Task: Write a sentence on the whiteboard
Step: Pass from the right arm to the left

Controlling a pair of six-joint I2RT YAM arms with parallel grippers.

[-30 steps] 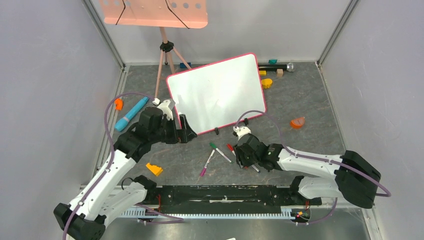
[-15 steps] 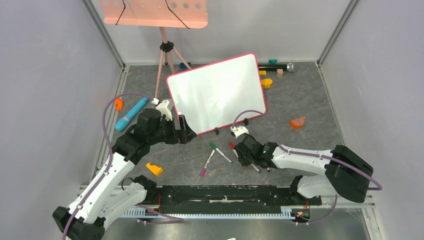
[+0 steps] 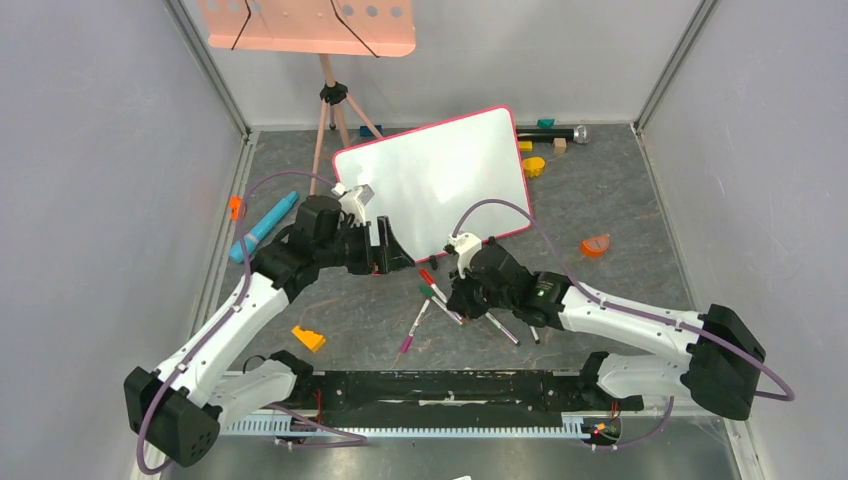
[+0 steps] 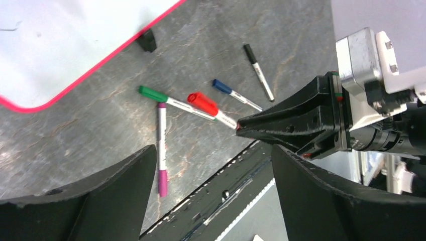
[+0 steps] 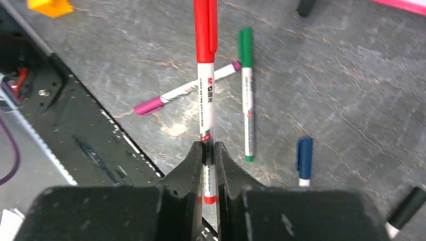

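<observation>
Red marker (image 5: 205, 100): clamped near its tail end, cap on and pointing away from the hold.
Print: "M&G" runs along the white barrel; the smaller characters after it are too fine to read.
Right gripper (image 5: 209, 148): pressed together on the red marker, above the loose markers.
Left gripper (image 4: 211, 155): spread wide, holding nothing, at the whiteboard's near left corner.
Whiteboard (image 3: 440, 180): glossy white with a pink rim, tilted, toward the middle of the table's far edge, black clip feet on its near edge.
Table (image 3: 620, 300): grey, stone-patterned.
Loose markers: green (image 5: 245, 90), purple (image 5: 186, 89), blue-capped (image 5: 304, 155) and black-capped (image 5: 409, 208) lie flat between the whiteboard and the table's near edge; the purple one's end is just beside the green one.
</observation>
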